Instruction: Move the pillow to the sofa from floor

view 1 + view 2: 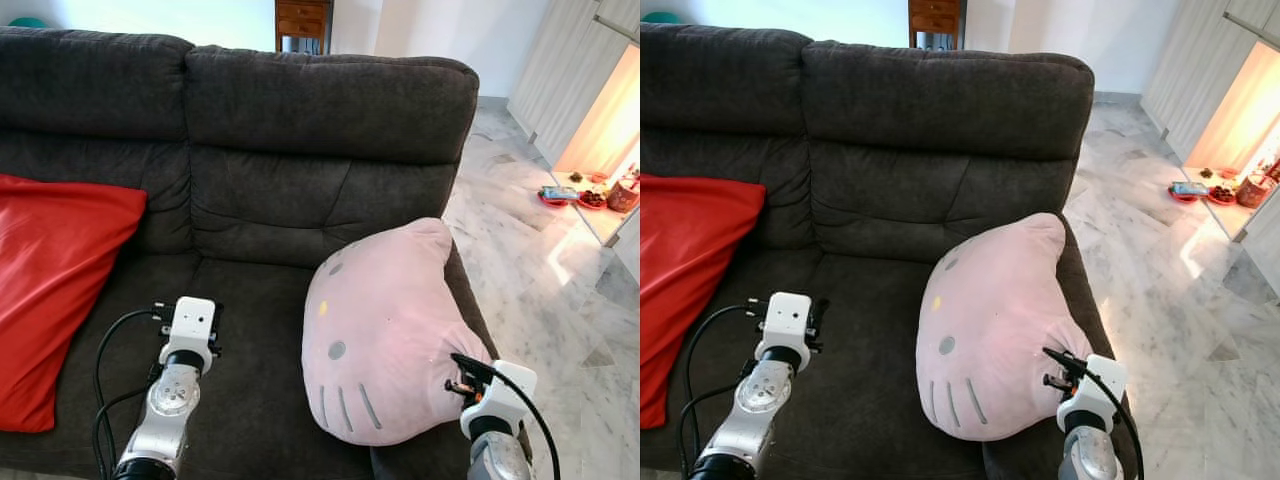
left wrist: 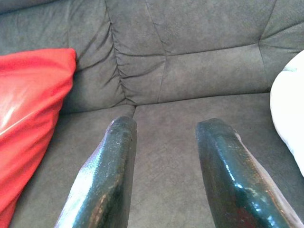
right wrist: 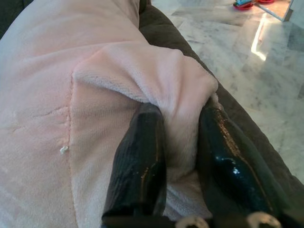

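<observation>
Sofa (image 1: 270, 130) bears pink pillow (image 1: 385, 330), pinched by right tool (image 3: 180, 137).

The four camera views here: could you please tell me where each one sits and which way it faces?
Left eye view: head, looking down at the sofa; both silver arms show.
Right eye view: head, same scene, shifted slightly.
Left wrist view: looks along the open left pincer at the seat and red pillow.
Right wrist view: looks along the right pincer, shut on the pink pillow.
Shared: all four show the sofa.
</observation>
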`<state>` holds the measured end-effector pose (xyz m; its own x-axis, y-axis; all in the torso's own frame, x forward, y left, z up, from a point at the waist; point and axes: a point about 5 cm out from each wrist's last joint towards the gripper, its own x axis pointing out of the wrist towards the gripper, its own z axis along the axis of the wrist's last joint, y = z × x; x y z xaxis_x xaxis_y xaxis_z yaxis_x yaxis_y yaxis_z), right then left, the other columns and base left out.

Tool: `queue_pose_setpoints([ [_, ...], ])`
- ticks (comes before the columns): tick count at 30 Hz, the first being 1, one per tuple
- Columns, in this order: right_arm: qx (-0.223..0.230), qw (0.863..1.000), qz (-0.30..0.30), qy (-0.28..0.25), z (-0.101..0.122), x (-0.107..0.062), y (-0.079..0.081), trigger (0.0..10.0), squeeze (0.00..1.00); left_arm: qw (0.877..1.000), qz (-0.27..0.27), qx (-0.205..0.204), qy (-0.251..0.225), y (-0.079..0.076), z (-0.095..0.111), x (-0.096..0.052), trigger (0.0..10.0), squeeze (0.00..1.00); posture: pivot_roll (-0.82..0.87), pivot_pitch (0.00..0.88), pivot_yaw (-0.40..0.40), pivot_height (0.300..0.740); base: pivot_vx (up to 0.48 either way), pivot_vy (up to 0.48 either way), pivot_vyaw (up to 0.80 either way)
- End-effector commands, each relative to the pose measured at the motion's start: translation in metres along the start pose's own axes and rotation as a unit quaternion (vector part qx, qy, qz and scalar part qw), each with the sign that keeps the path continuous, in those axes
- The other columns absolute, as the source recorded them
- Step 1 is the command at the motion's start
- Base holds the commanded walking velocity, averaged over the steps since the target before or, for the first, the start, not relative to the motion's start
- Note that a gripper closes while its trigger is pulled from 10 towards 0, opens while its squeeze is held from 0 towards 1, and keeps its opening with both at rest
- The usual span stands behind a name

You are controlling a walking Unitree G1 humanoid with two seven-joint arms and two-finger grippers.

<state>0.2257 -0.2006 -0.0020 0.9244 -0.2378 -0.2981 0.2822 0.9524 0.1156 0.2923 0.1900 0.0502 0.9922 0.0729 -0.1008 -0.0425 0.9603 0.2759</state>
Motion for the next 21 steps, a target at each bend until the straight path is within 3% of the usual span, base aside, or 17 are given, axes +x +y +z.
queue_pose_setpoints([
  [1, -0.002, 1.0, -0.011, -0.011, 0.005, 0.004, -0.005, 10.0, 1.0, 1.0, -0.002, 0.007, -0.003, -0.002, 0.0, 0.001, 10.0, 0.0, 0.03, 0.0, -0.06, 0.74, 0.0, 0.0, 0.0],
  [21, 0.016, 0.997, -0.07, -0.038, 0.017, 0.009, -0.026, 10.0, 1.0, 1.0, -0.003, 0.007, -0.005, -0.002, 0.0, 0.001, 10.0, 0.0, 0.03, 0.0, -0.06, 0.74, 0.0, 0.0, 0.0],
])
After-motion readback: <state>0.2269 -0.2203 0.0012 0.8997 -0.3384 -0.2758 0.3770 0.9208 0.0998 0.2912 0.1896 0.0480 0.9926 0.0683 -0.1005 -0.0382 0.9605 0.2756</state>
